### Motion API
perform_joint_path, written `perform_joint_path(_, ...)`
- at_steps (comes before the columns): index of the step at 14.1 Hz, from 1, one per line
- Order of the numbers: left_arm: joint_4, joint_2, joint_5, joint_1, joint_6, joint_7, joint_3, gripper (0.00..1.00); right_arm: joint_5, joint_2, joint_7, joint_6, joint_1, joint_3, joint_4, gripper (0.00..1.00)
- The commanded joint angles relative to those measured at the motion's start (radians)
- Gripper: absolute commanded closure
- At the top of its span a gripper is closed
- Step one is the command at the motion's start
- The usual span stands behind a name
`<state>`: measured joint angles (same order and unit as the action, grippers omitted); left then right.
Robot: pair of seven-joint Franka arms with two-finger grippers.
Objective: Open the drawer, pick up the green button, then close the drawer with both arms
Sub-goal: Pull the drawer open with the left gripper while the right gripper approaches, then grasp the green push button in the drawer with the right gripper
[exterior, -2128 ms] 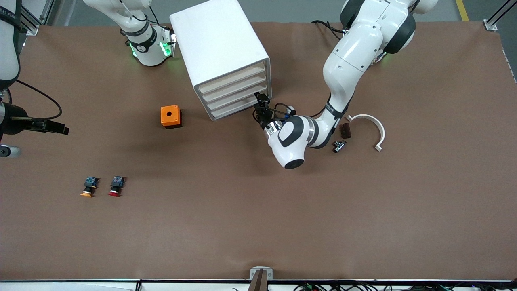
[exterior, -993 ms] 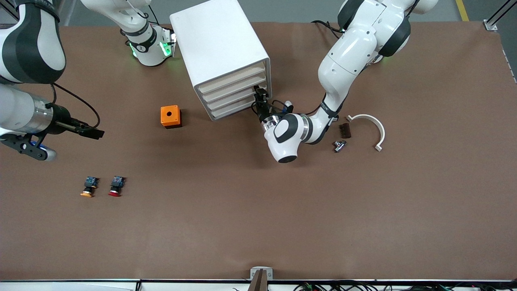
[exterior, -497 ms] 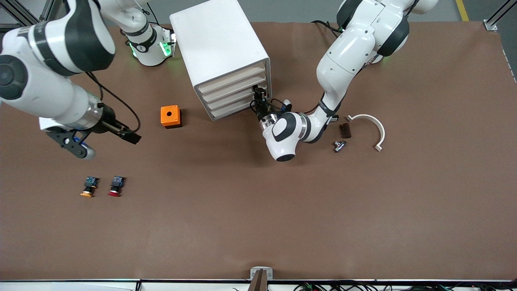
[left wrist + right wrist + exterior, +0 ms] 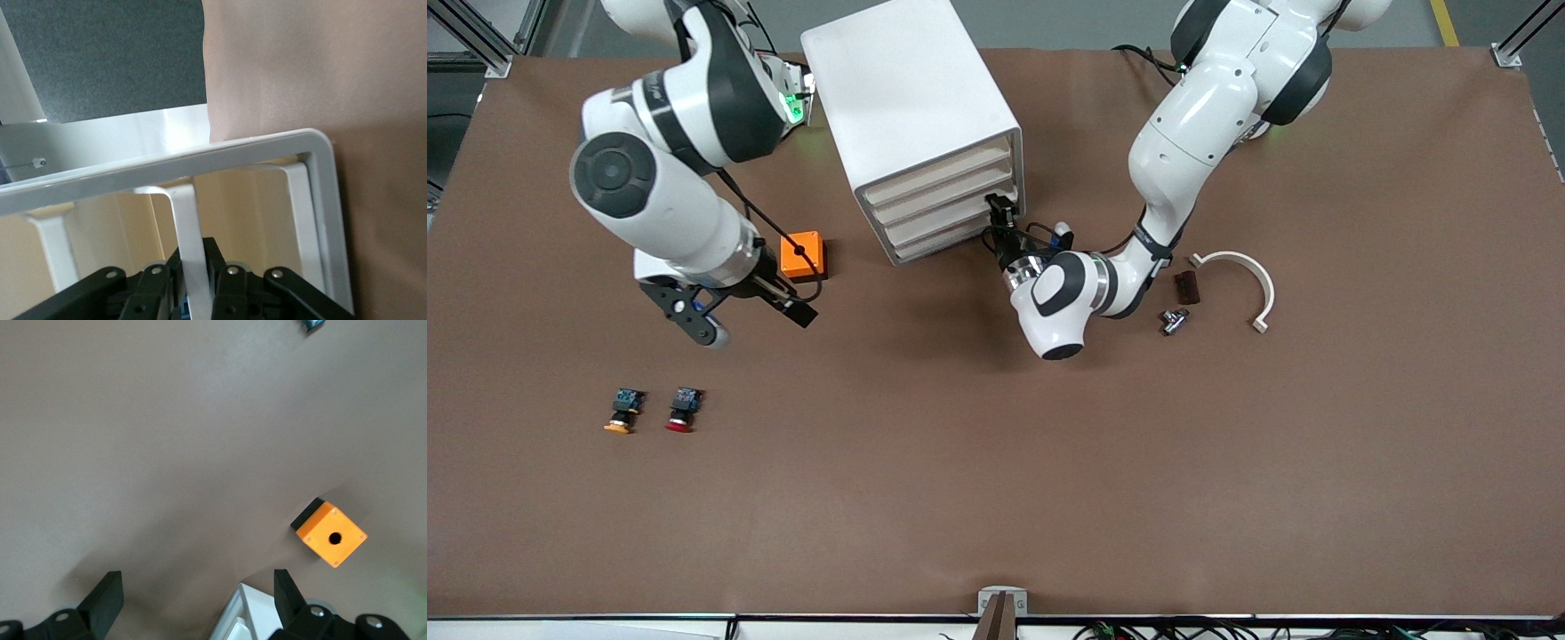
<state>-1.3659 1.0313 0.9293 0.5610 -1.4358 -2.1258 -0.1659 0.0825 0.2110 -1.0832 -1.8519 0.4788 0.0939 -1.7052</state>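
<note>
Left gripper is at the front of the cabinet, at the corner toward the left arm's end of the table, level with the lower drawers. In the left wrist view its black fingers are pressed together on a thin white upright strip of the cabinet front. Which drawer that strip belongs to I cannot tell. The lowest drawer shows a slim cream front and sits flush with the three above it, all closed. The green button is not visible.

Right gripper hangs over the brown table just beside the orange box, its fingers spread wide apart and holding nothing. The orange-capped button and red-capped button lie side by side nearer the front camera.
</note>
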Motion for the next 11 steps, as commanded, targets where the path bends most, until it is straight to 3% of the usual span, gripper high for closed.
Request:
perform_joint_path(1, 0.018, 0.006, 0.019, -0.056, 0.006, 0.009, 0.011, 0.87, 0.006, 0.024, -0.093, -0.058, 0.061, 0.01, -0.022, 0.0)
perform_joint_path(11, 0.033, 0.007, 0.112, -0.217, -0.032, -0.005, 0.022, 0.8, -0.007, 0.154, -0.454, -0.228, 0.312, 0.012, -0.034, 0.0)
